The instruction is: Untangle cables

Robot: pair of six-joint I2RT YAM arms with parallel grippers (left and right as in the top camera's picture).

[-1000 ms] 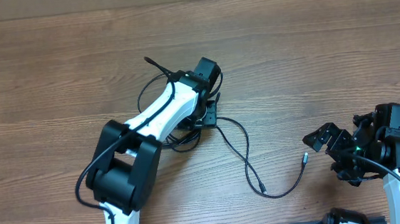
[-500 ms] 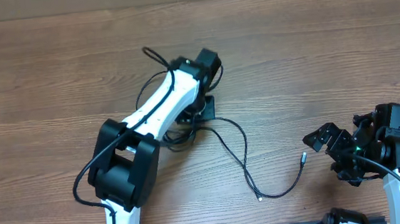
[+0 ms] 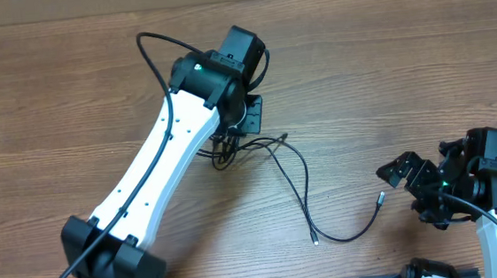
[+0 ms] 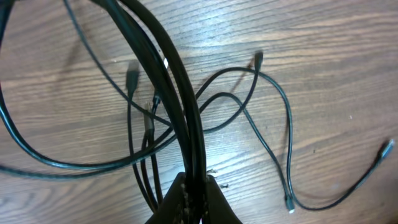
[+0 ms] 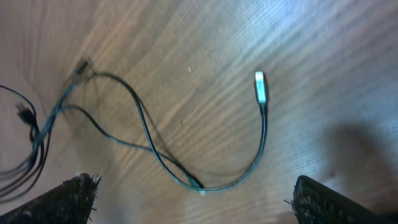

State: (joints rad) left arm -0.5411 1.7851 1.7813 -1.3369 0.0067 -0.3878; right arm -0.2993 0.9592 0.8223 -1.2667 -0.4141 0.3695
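Note:
Several thin black cables hang as a bundle (image 4: 181, 93) from my left gripper (image 4: 194, 200), whose jaws are pressed shut on them. From overhead the left gripper (image 3: 245, 121) is above the table's middle, with the tangle (image 3: 229, 149) just below it. One loose strand (image 3: 304, 188) trails right across the wood and ends in a silver plug (image 3: 378, 198). My right gripper (image 3: 413, 195) stands open just right of that plug, holding nothing. In the right wrist view the plug (image 5: 260, 87) and the strand's curve (image 5: 264, 137) lie on the table ahead of the wide-apart right gripper (image 5: 196, 202).
The wooden table (image 3: 420, 63) stretches bare to the right and far side. A thicker black cable (image 3: 148, 54) loops off the left arm's white link (image 3: 161, 155). The left arm's base joint (image 3: 111, 261) sits at the near left edge.
My left gripper has shut on the cable bundle and moved up and away from the near edge, lifting the tangle slightly, while the loose strand's ends stay in about the same places. The right arm has not moved.

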